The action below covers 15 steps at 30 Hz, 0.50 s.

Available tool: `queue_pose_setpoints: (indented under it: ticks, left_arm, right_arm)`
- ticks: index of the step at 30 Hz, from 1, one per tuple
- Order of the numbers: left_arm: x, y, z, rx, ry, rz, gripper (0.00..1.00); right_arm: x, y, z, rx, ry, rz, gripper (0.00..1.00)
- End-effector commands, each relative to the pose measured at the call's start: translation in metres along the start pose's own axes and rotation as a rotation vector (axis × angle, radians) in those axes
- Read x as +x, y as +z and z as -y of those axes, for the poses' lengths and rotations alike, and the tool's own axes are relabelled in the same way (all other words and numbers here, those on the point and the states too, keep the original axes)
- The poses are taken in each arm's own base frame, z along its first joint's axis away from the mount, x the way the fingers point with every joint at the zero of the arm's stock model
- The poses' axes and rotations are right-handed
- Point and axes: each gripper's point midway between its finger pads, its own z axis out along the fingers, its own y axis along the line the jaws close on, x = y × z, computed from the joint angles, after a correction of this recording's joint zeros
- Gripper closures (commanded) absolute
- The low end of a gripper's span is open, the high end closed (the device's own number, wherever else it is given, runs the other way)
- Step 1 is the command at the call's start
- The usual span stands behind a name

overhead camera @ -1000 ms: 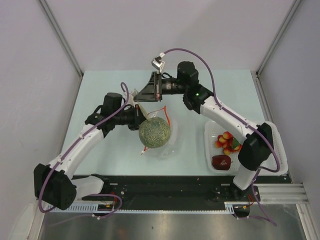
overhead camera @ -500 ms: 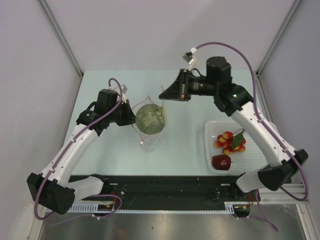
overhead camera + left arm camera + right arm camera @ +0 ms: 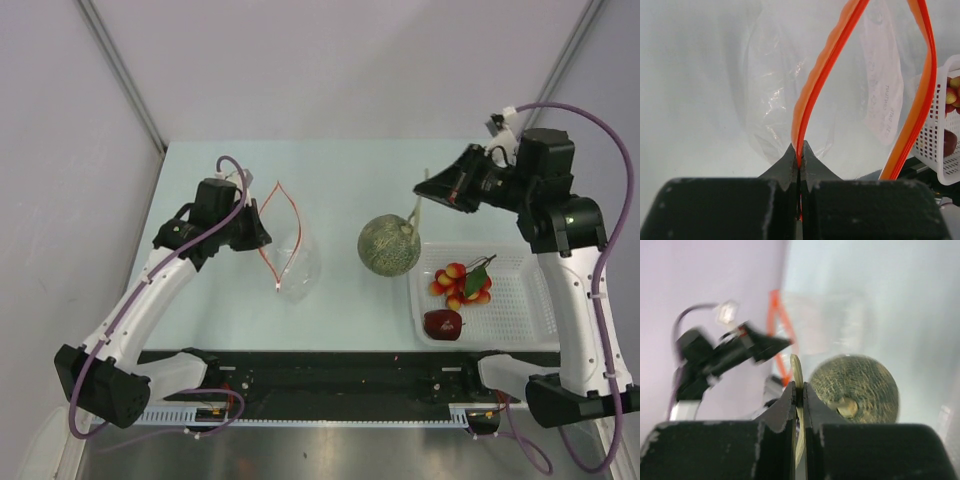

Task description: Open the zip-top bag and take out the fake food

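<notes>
The clear zip-top bag (image 3: 292,265) hangs open, its red-orange zip strip (image 3: 283,212) spread in a loop. My left gripper (image 3: 262,238) is shut on one side of the strip (image 3: 812,100), fingertips meeting on it (image 3: 799,155). My right gripper (image 3: 425,192) is shut on the pale stem (image 3: 797,369) of the round pale-green netted fake food (image 3: 389,245), which hangs below it, left of the basket. In the right wrist view the green piece (image 3: 860,385) sits right of my shut fingers (image 3: 799,387). The bag looks empty.
A white mesh basket (image 3: 545,300) stands at the right, holding the dark red apple (image 3: 442,323) and the red-and-yellow cluster (image 3: 460,284). Its corner shows in the left wrist view (image 3: 940,150). The black rail runs along the near table edge.
My right gripper has pulled the green piece out of the bag by its stem and carried it right, to beside the basket. The bag stays held by my left gripper, now empty.
</notes>
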Motion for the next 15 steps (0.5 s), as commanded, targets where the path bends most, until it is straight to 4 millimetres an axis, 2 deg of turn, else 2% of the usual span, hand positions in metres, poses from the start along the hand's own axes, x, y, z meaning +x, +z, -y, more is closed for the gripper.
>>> queue_pose_setpoints:
  ticks: [1,2,5,7,8,11,15]
  left_arm:
    - [-0.025,-0.017,0.014,0.055,0.063,0.095,1.0]
    - [-0.027,-0.018,0.015,0.064,0.077,0.105,1.0]
    - [-0.031,-0.025,0.021,0.099,0.112,0.132,1.0]
    - [-0.034,-0.032,0.025,0.117,0.133,0.161,1.0]
    - [-0.035,-0.035,0.026,0.125,0.154,0.171,1.0]
    - [-0.036,-0.047,0.028,0.141,0.186,0.215,1.0]
    - [-0.03,-0.055,0.03,0.176,0.199,0.235,1.0]
  right_arm:
    - [-0.011,-0.044,0.096,0.451,0.126,0.084,1.0]
    - [-0.009,-0.064,0.12,0.596,0.159,0.103,1.0]
    - [-0.015,-0.108,0.169,0.834,0.268,0.196,1.0]
    - [-0.015,-0.127,0.183,0.904,0.313,0.246,1.0]
    - [-0.019,-0.141,0.196,0.949,0.363,0.288,1.0]
    - [-0.025,-0.165,0.217,1.033,0.428,0.334,1.0]
    - [-0.034,-0.187,0.246,1.093,0.499,0.37,1.0]
